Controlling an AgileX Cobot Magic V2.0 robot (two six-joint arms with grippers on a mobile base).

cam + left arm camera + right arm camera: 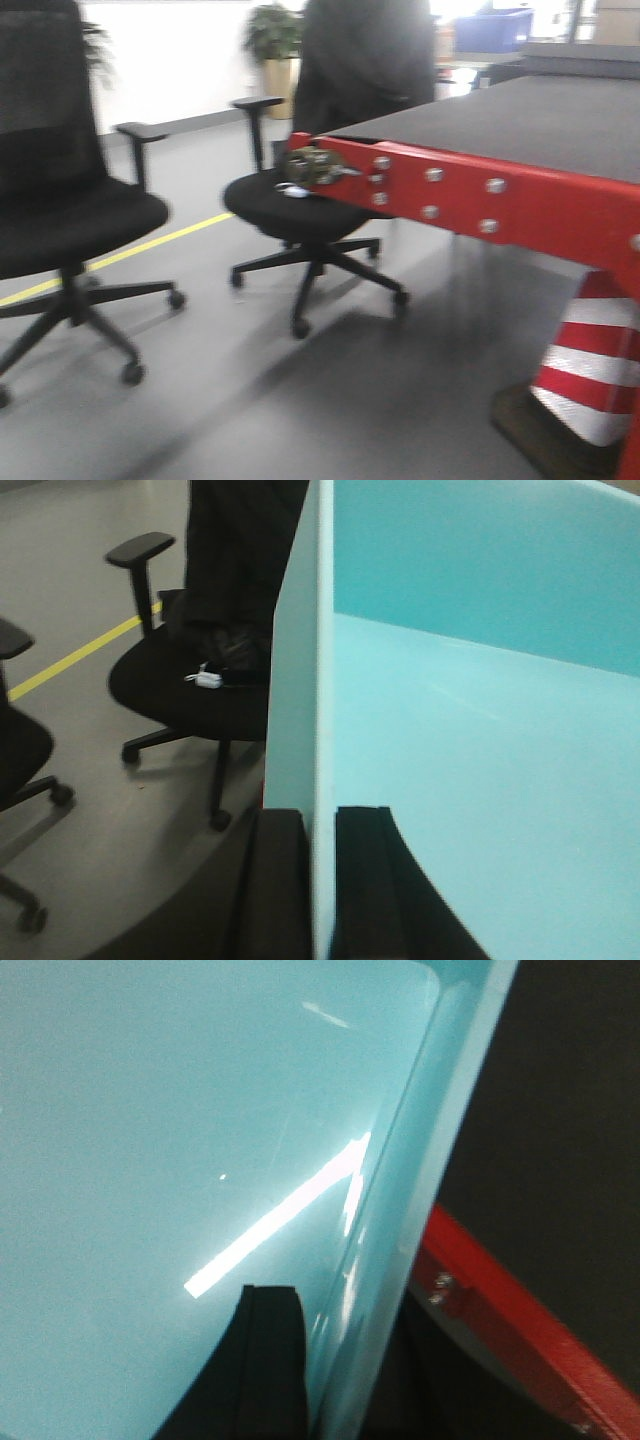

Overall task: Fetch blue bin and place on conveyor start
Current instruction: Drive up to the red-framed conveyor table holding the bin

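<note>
Item one, my left fingers [275, 880]: two black pads at the bottom edge of the left wrist view, closed on a side wall of the blue bin [480, 740], one pad outside, one inside, the wall upright between them. Item two, my right fingers [270, 1360]: one black pad inside the bin against the opposite wall, its partner outside only a dim dark shape, the pair closed on that wall. Item three, the blue bin itself: pale turquoise, its smooth floor filling part of both wrist views, its edges cut off by the frames. Item four, the conveyor start [560, 1110]: dark belt with a red edge strip just beside the bin's right wall; whether they touch I cannot tell. The blurred front view does not show the bin. Item five, an office chair [190, 690] beyond the left wall.
</note>
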